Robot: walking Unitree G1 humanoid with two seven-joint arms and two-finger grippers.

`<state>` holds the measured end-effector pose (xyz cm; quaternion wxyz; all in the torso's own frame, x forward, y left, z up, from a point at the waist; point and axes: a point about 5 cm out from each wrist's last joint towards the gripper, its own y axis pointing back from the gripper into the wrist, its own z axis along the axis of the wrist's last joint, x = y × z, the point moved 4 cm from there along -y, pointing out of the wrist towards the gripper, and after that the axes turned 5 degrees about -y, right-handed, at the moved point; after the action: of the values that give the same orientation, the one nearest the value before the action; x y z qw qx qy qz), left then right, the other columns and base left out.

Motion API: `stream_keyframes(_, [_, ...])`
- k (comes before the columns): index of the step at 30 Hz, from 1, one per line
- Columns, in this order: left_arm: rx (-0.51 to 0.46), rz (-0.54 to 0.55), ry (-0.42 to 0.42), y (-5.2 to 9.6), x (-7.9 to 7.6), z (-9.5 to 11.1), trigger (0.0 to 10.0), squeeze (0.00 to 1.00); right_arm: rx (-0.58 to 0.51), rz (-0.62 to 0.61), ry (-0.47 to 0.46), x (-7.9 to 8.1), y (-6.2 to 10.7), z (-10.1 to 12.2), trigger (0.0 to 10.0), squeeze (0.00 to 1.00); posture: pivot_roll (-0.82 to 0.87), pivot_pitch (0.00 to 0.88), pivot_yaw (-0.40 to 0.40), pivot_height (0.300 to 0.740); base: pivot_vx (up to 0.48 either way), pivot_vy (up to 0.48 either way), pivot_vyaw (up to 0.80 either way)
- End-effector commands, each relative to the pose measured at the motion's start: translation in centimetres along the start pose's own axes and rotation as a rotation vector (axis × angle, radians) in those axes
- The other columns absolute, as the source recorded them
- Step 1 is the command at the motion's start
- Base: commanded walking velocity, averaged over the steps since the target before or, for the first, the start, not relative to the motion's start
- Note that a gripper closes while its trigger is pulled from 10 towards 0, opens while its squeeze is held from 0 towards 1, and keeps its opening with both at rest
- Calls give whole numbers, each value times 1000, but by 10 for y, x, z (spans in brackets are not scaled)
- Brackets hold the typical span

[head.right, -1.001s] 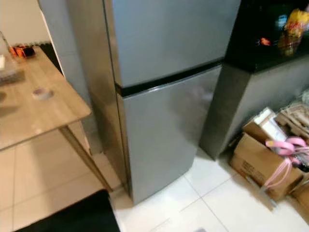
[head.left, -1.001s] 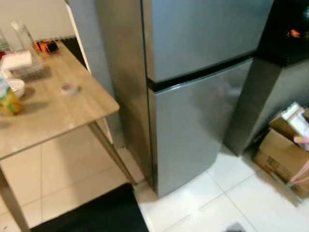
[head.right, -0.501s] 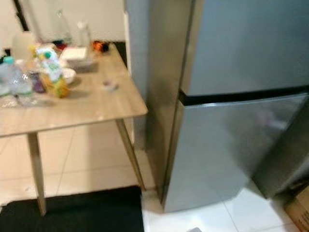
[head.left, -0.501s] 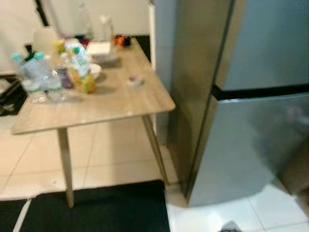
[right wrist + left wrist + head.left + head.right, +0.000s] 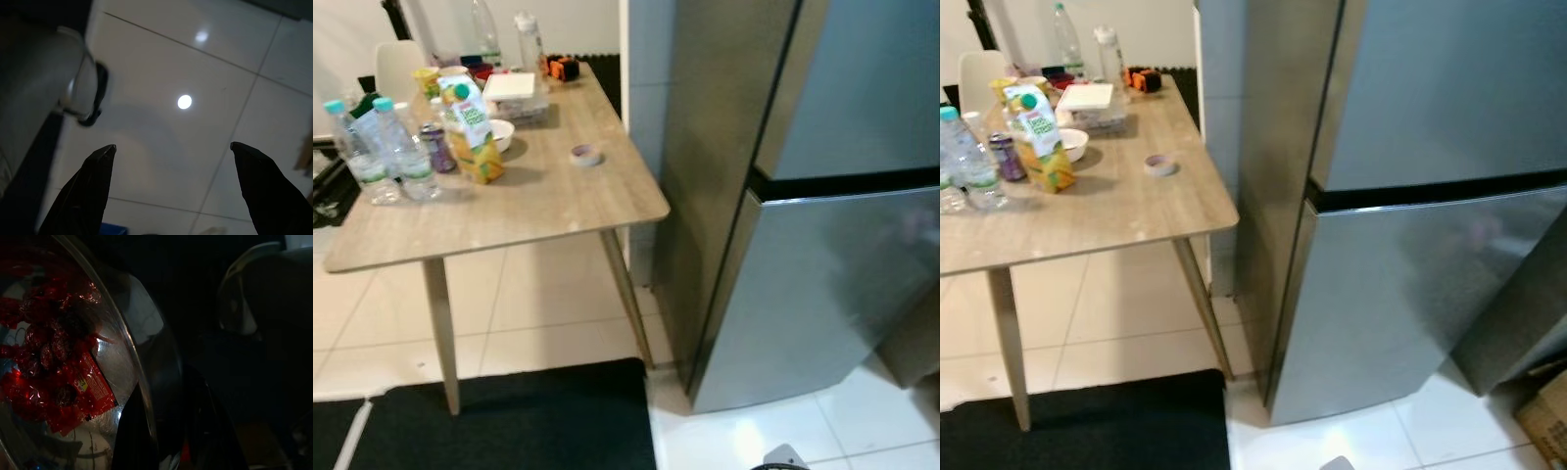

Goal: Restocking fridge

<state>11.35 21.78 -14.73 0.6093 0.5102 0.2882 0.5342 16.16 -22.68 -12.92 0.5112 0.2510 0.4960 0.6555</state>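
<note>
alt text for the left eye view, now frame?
A closed two-door stainless-steel fridge stands on the right beside a wooden table. The table holds water bottles, a juice carton, a drink can, a small white bowl, a roll of tape and a white box. A black mat lies on the tiled floor below.

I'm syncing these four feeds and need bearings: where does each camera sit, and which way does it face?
Left eye view: on the head, looking forward and down at the wooden table and closed fridge.
Right eye view: same head, same table and fridge, seen slightly offset.
Left wrist view: on the left arm, dark; red packets inside a round shiny bowl.
Right wrist view: on the right arm, facing white floor tiles; right gripper open.
</note>
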Motion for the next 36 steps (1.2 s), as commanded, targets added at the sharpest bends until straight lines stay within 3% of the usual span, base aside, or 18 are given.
stream_keyframes(1, [0,-30,2,0,-10,0,10000,0,-7,-6,17,-4,0,3,10000,0,-116,0,-25,740,0,-480,0])
stream_keyframes(11, [-2,-26,15,0,-10,0,10000,0,-18,-12,20,-5,0,6,10000,0,-116,0,-25,740,0,-439,0])
stream_keyframes(15, [-4,-20,22,0,-9,1,10000,0,-74,-29,-9,-12,0,21,10000,0,-116,0,-29,740,0,0,0])
stream_keyframes(17, [-4,-20,18,0,-9,1,10000,0,-137,-35,5,-17,1,40,10000,0,-121,0,-30,740,0,0,0])
stream_keyframes(20, [-4,-20,14,0,-9,1,10000,0,-288,-14,7,-23,4,87,10000,0,-123,0,-31,740,0,0,0])
stream_keyframes(21, [-4,-20,14,0,-9,1,10000,0,-288,-14,7,-23,4,87,10000,0,-123,0,-31,740,0,0,0])
stream_keyframes(23, [-5,-22,13,0,-9,1,10000,0,-398,23,22,-24,10,122,10000,0,-123,0,-31,740,0,0,0])
stream_keyframes(24, [-5,-22,13,0,-9,1,10000,0,-398,23,22,-24,10,122,10000,0,-123,0,-31,740,0,0,0])
stream_keyframes(25, [-4,-23,12,0,-9,1,10000,0,-544,93,53,-22,23,166,10000,0,-123,0,-29,740,0,0,0])
stream_keyframes(26, [-4,-23,12,0,-9,1,10000,0,-544,93,53,-22,23,166,10000,0,-123,0,-29,740,0,0,0])
stream_keyframes(28, [-5,-23,11,0,-9,0,10000,0,-687,180,80,-18,40,208,10000,0,-123,0,-29,740,0,0,0])
stream_keyframes(29, [-5,-23,11,0,-9,0,10000,0,-687,180,80,-18,40,208,10000,0,-123,0,-29,740,0,0,0])
stream_keyframes(31, [-5,-23,9,0,-9,1,10000,0,-856,338,117,-10,69,255,10000,0,-123,0,-29,740,0,0,0])
stream_keyframes(32, [-5,-23,9,0,-9,1,10000,0,-856,338,117,-10,69,255,10000,0,-123,0,-29,740,0,0,0])
stream_keyframes(33, [-5,-23,8,0,-9,1,10000,0,-917,419,137,-5,83,270,10000,31,-123,0,-29,740,0,0,0])
stream_keyframes(34, [-6,-23,8,0,-9,1,10000,0,-961,519,158,1,96,281,10000,251,-123,0,-29,740,0,0,0])
stream_keyframes(35, [-6,-23,8,0,-9,1,10000,0,-961,519,158,1,96,281,10000,251,-123,0,-29,740,0,0,0])
stream_keyframes(36, [-6,-23,6,0,-9,1,10000,0,-993,633,199,8,110,290,10000,1000,-123,0,-29,740,0,0,0])
